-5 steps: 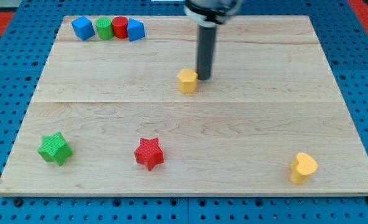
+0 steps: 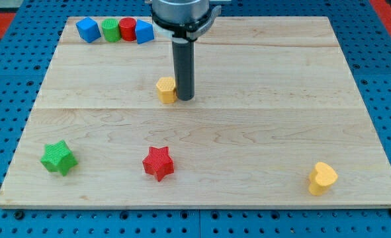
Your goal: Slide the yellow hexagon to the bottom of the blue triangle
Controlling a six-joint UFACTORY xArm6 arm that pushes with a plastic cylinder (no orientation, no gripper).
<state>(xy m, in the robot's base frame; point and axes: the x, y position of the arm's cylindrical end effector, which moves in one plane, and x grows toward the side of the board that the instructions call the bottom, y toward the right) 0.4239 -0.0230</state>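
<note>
The yellow hexagon [image 2: 166,89] has slid toward the view's left; my tip [image 2: 184,98] still touches its right side.

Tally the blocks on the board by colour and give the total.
Blue: 2, cube and triangle
Green: 2, cylinder and star
Red: 2, cylinder and star
Yellow: 2, hexagon and heart
Total: 8

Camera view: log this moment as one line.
my tip: touching yellow hexagon, its right | blue triangle: top-left row, hexagon well below, not yet under
</note>
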